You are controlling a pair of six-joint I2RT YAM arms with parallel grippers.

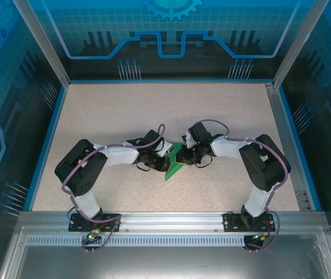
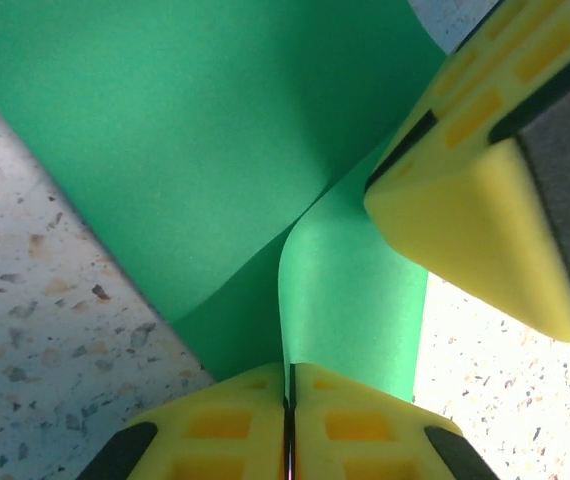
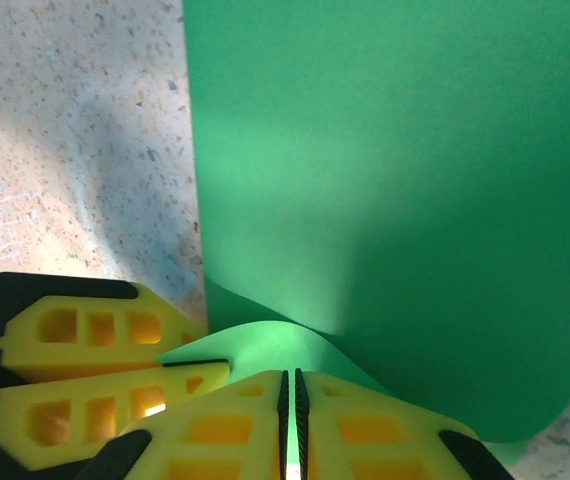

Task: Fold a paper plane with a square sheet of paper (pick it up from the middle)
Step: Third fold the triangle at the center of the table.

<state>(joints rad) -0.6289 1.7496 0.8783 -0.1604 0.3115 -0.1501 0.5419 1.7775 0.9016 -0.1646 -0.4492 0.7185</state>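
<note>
The square sheet of paper (image 1: pixel 173 170) is bright green and lies partly lifted at the table's middle, between both arms. My left gripper (image 1: pixel 166 158) is shut on a raised edge of the sheet (image 2: pixel 185 150); its jaws (image 2: pixel 288 398) pinch the paper's upright curl. My right gripper (image 1: pixel 184 156) faces it, a finger's width away. It is slightly open at the curled edge of the same sheet (image 3: pixel 385 180), and green shows in the thin slit between its jaws (image 3: pixel 290 390). The right gripper's fingers (image 2: pixel 475 200) show in the left wrist view, the left gripper's fingers (image 3: pixel 95 370) in the right wrist view. A paper plane is out of view.
The speckled beige table (image 1: pixel 154 110) is bordered by a blue rim and metal frame posts. Both arm bases sit on the aluminium rail (image 1: pixel 171 220) at the near edge.
</note>
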